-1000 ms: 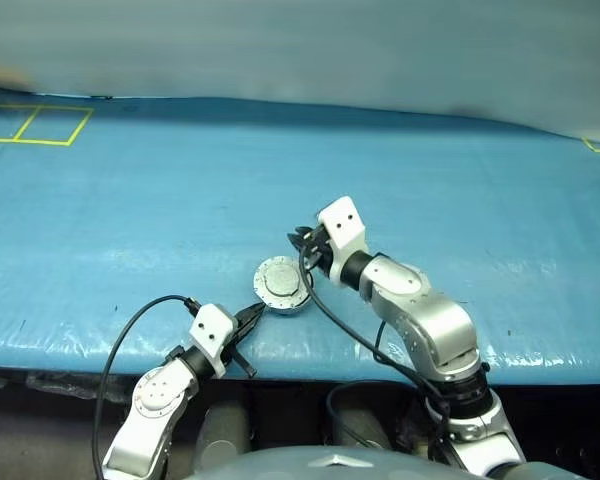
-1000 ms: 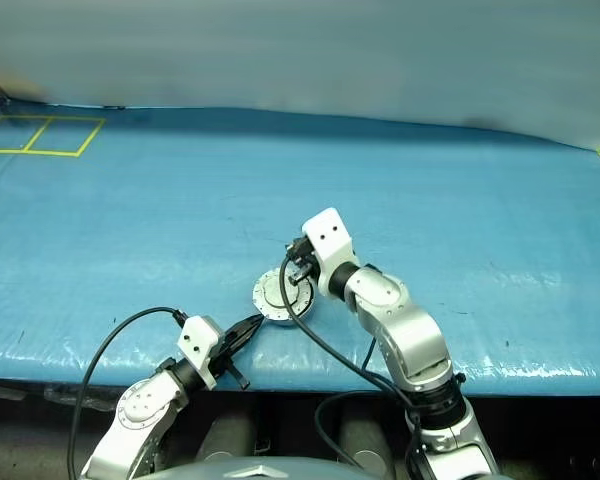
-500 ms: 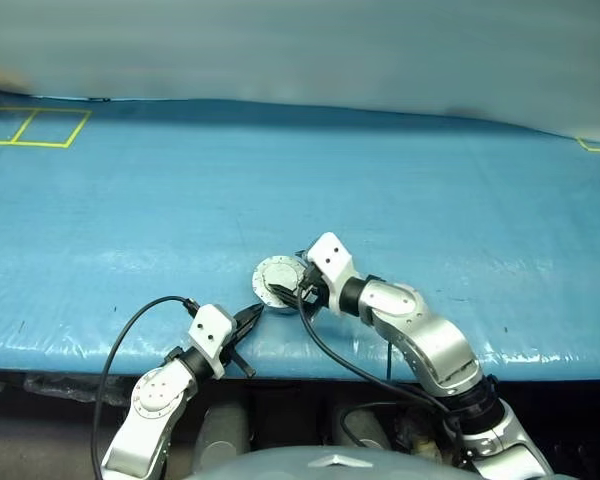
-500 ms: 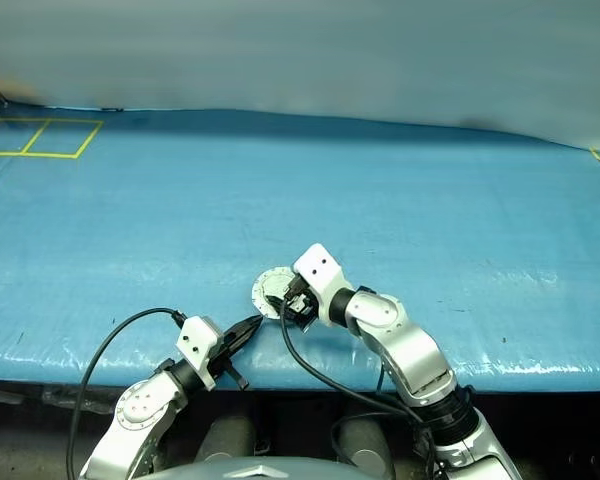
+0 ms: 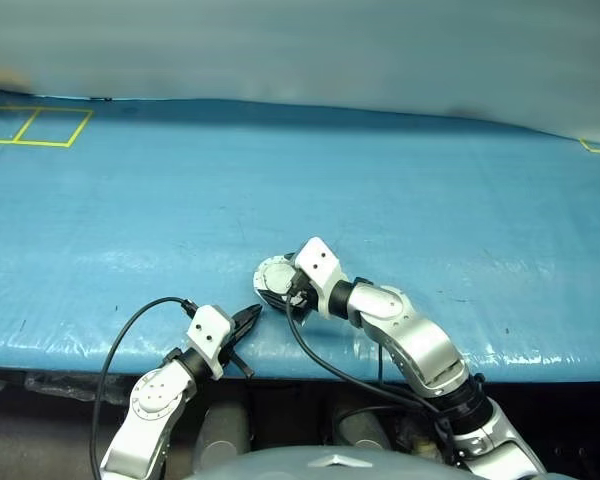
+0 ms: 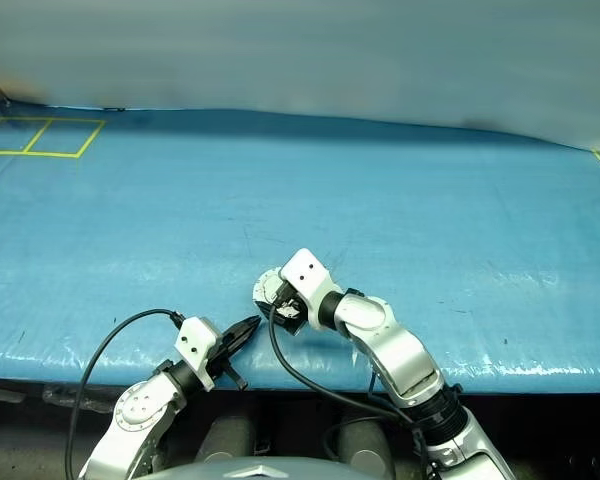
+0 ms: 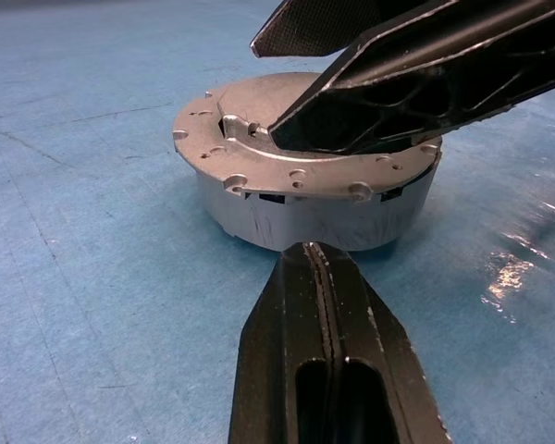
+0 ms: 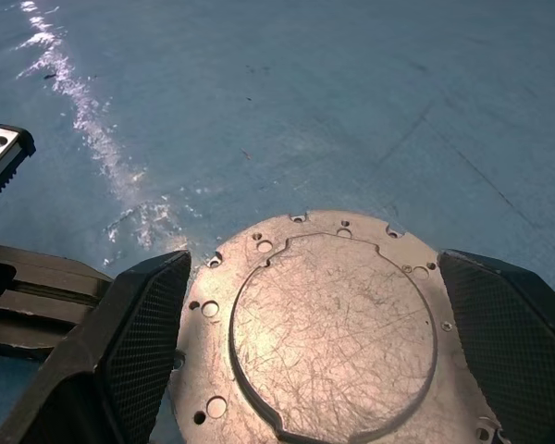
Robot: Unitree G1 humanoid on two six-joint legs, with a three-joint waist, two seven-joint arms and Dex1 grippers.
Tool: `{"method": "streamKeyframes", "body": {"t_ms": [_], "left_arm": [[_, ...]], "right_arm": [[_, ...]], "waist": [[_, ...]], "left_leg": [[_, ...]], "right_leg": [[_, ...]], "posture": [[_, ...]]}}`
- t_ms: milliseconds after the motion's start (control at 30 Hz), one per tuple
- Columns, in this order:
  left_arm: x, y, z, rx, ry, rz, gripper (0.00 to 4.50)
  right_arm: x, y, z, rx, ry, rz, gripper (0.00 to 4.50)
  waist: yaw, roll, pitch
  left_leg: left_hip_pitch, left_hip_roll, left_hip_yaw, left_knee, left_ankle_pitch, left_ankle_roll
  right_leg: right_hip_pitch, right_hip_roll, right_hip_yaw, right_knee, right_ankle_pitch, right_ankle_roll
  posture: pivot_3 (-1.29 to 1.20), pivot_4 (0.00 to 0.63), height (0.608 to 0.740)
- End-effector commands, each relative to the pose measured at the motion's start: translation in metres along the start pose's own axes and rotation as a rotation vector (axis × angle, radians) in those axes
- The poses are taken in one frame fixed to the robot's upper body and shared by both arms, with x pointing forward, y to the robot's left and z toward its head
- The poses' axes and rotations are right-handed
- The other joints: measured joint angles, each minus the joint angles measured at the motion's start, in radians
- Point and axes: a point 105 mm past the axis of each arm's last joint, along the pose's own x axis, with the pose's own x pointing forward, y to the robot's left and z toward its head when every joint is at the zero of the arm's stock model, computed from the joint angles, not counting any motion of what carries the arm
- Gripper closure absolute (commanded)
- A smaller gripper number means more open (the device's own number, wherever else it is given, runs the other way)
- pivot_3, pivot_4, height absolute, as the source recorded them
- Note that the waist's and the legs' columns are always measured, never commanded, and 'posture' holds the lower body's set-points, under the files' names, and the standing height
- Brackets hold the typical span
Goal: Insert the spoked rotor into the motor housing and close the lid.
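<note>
Right gripper (image 8: pixel 305 388) stands with its fingers spread wide to either side of the lid (image 8: pixel 328 333), one mesh-faced pad (image 8: pixel 143 324) off each edge of the disc, and it has hold of nothing as far as the wrist view shows; whether the pads touch the rim cannot be told. The lid lies flat on top of the motor housing (image 7: pixel 314 217), its plain grey outer face with the raised circle turned up, so the housing looks closed. No copper windings can be seen, and the spoked rotor is not to be seen loose on the cloth, so by judgement it sits inside under the lid, though the pictures cannot confirm that. The closed unit rests on the blue table cover (image 5: pixel 430 200) near the front edge, just ahead of the robot.

Left gripper (image 7: pixel 319 277) has its two black fingers pressed together, empty, its tip right at the foot of the housing wall, perhaps bracing it; contact cannot be settled.

Judged from this, insertion and closing are most likely done, and what may be left is a final press to seat the lid fully and then the arms drawing clear
</note>
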Motion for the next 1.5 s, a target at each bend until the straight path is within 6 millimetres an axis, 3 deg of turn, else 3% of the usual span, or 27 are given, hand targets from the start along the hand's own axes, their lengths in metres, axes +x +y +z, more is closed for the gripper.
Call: {"method": "streamKeyframes", "body": {"t_ms": [33,200,300,400,867,1500], "left_arm": [[0.002,0.001,0.012,0.027,-0.044,0.002,4.5],[0.002,0.001,0.013,0.029,-0.046,0.005,4.5],[0.003,0.002,0.013,0.03,-0.048,0.007,4.5],[0.003,0.002,0.013,0.031,-0.049,0.008,4.5],[0.004,0.002,0.014,0.033,-0.056,0.01,4.5],[0.002,0.004,0.016,0.051,-0.064,0.02,4.5]], "right_arm": [[0.001,-0.003,0.005,-0.013,-0.029,-0.025,0.01],[0.003,-0.003,0.001,-0.015,-0.017,-0.028,0.01],[0.002,-0.005,0.0,-0.022,-0.017,-0.032,0.58],[0.001,-0.005,0.002,-0.034,-0.02,-0.031,1.44],[-0.003,-0.01,0.025,-0.104,-0.041,0.012,1.46],[0.001,-0.023,0.006,-0.117,0.017,0.092,1.46]], "waist": [[0.0,0.0,0.0],[0.001,0.0,0.0],[0.002,0.0,0.0],[0.003,0.0,0.0],[0.004,0.0,0.0],[0.004,0.0,0.0]], "left_leg": [[0.0,0.0,0.0,0.0,0.0,0.0],[0.0,0.0,0.0,0.0,0.0,0.0],[0.0,0.0,0.0,0.0,0.0,0.0],[0.0,0.0,0.0,0.0,0.0,0.0],[0.0,0.0,0.0,0.0,0.0,0.0],[-0.001,0.0,0.0,0.0,0.0,0.0]], "right_leg": [[0.0,0.0,0.0,0.0,0.0,0.0],[0.0,0.0,0.0,0.0,0.0,0.0],[0.0,0.0,0.0,0.0,0.0,0.0],[0.0,0.0,0.0,0.0,0.0,0.0],[0.0,0.0,0.0,0.0,0.0,0.0],[0.001,0.001,0.0,0.0,0.0,0.001]], "posture": [[0.0,0.15,0.74],[0.0,0.15,0.74],[0.0,0.15,0.74],[0.0,0.15,0.74],[0.0,0.15,0.74],[0.0,0.15,0.74]]}}
